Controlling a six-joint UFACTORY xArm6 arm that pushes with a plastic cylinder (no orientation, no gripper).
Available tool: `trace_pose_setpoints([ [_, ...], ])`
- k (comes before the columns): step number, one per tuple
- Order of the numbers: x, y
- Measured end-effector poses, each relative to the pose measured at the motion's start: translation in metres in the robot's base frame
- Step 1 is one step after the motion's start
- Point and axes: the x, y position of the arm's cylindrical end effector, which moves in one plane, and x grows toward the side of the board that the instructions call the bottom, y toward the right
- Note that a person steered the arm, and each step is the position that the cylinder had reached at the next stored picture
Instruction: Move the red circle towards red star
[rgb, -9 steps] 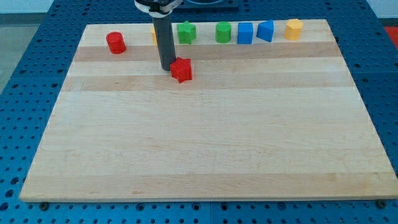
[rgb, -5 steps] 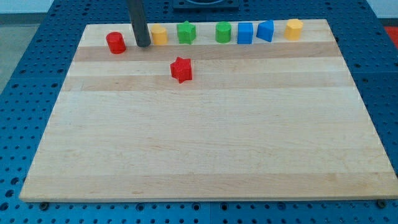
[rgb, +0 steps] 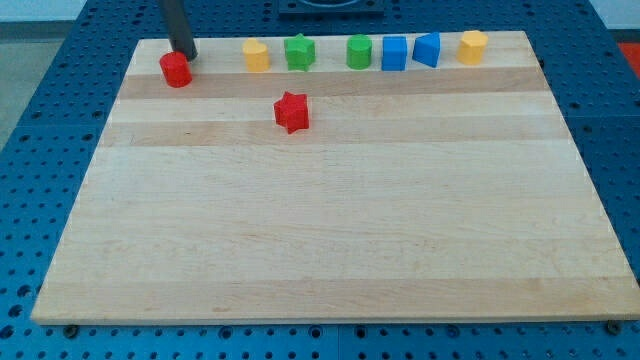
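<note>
Red circle (rgb: 175, 69) sits near the tabletop's (rgb: 320, 230) top-left corner; red star (rgb: 291, 111) lies to its lower right, apart. Our tip (rgb: 185, 54) rests just above-right of the circle, touching or nearly so. No jaws here: only a plain rod. We judge the circle light, rigid, prone to slide and roll off-line; best pushed from its upper-left face. The left edge is near, but open board lies between circle and star.

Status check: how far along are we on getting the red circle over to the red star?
Done: my tip sits at the red circle's upper right edge, apparently touching. In hand: lining up the push. Left: the whole push; the red star lies well off toward the view's lower right, with bare board between.
</note>
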Motion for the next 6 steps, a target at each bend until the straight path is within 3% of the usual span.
trace_pose_setpoints([
  [2,-0.002,-0.032],
  [3,0.026,-0.029],
  [4,0.047,-0.007],
  [6,0.049,0.048],
])
